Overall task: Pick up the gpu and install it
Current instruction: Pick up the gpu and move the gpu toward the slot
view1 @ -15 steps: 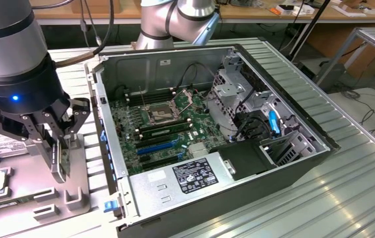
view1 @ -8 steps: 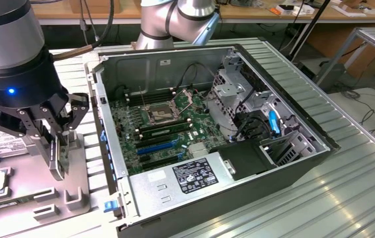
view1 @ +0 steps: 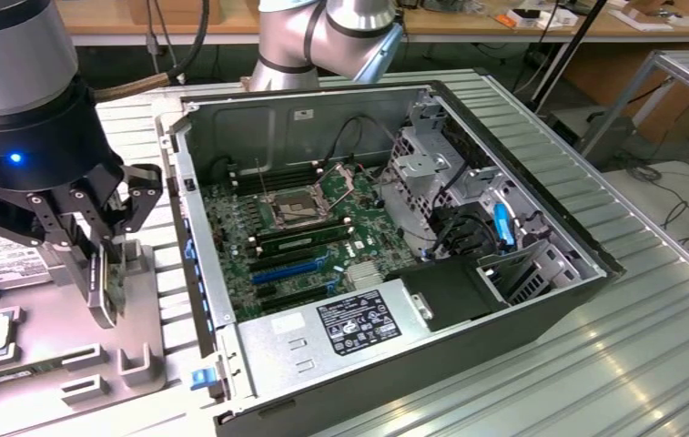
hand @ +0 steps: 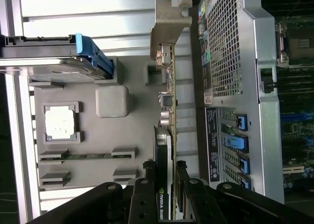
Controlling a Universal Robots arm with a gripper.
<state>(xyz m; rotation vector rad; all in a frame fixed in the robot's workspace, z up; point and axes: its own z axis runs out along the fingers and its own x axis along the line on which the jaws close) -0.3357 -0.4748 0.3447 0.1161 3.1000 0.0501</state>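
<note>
GPU (hand: pixel 163 150) sits edge-on, clamped between the gripper's (hand: pixel 164 187) fingers (hand: pixel 142 197), with its metal bracket (hand: pixel 169 27) at the end far from the wrist. It is over the edge of the gray tray (hand: pixel 98 135), just beside the open computer case (view1: pixel 187 228). On the tray lie a processor (hand: pixel 60 123), a memory stick (hand: pixel 78 156) and a hard drive (hand: pixel 59 69).

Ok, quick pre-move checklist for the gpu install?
1. Gripper shut on the gpu: ok.
2. Card held on edge, straight between the fingers: ok.
3. Card fully free of the grey tray: cannot tell.
4. Case side open, motherboard exposed: ok.
5. Blue expansion slot unoccupied: ok.
6. Cables off the slot area: ok.
</note>
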